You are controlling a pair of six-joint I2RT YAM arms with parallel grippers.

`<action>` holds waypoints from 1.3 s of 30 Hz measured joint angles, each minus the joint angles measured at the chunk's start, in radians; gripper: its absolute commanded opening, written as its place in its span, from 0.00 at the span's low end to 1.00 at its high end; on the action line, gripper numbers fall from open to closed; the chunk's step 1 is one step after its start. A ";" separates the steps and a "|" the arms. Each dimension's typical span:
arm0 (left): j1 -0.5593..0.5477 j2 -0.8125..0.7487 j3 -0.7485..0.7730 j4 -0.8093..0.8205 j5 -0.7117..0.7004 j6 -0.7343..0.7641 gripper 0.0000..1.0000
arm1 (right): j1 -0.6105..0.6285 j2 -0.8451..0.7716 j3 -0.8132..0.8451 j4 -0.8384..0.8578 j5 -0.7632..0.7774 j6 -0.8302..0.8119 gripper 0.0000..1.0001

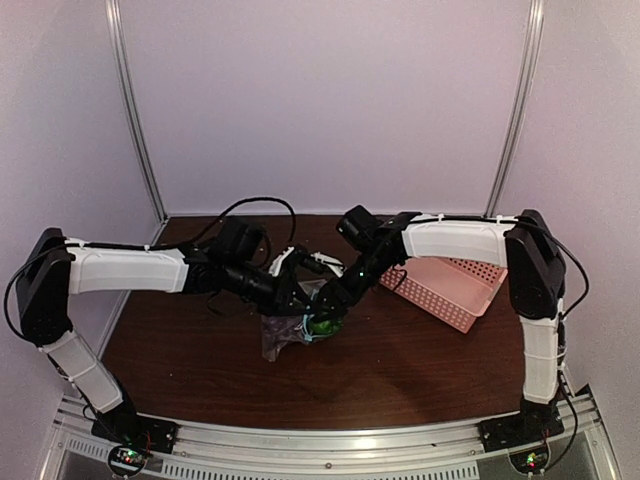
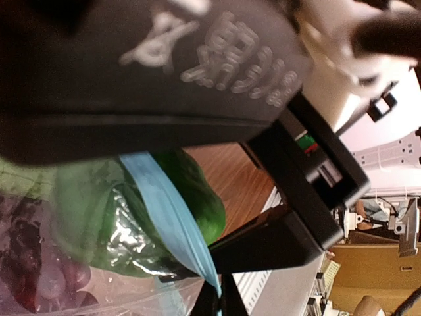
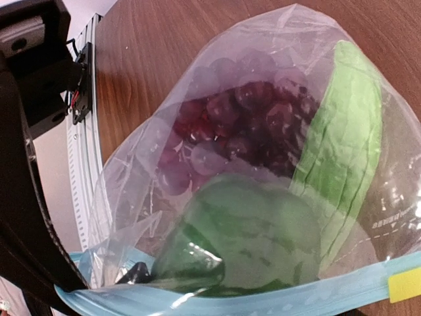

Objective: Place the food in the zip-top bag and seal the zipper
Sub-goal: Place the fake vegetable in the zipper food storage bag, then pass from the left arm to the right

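Note:
The zip-top bag (image 3: 138, 171) is held up by its zipper with the food inside: dark red-purple grapes (image 3: 243, 125) and a glossy green vegetable (image 3: 263, 237). Its teal-blue zipper (image 3: 276, 304) runs along the near edge in the right wrist view. My left gripper (image 2: 223, 301) is shut on the zipper (image 2: 168, 204), with the vegetable (image 2: 200, 201) just behind the strip. From above, both grippers meet over the bag (image 1: 283, 335): left gripper (image 1: 298, 298), right gripper (image 1: 335, 300). The right gripper's own fingers do not show in its wrist view.
A pink perforated basket (image 1: 450, 285) sits tilted at the right, close behind the right forearm. A paler green leafy piece (image 3: 348, 158) lies inside the bag beside the grapes. A yellow tag (image 3: 404, 284) marks one end of the zipper.

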 measured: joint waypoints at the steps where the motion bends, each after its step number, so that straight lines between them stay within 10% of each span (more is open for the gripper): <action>1: -0.001 -0.003 -0.001 0.001 0.011 0.006 0.00 | 0.000 -0.013 -0.011 0.004 0.003 0.003 0.80; 5: -0.006 -0.052 -0.001 0.013 0.057 0.044 0.00 | 0.006 -0.094 -0.044 0.018 0.036 0.008 0.99; 23: -0.039 -0.069 0.021 0.187 0.136 0.179 0.00 | 0.018 -0.498 -0.177 -0.011 0.199 -0.155 1.00; 34: -0.027 -0.013 0.026 0.060 0.066 0.314 0.00 | -0.087 -0.445 -0.330 0.056 0.279 -0.343 0.64; 39: -0.027 0.015 0.047 -0.044 -0.013 0.353 0.00 | -0.087 -0.344 -0.327 0.072 0.286 -0.347 0.66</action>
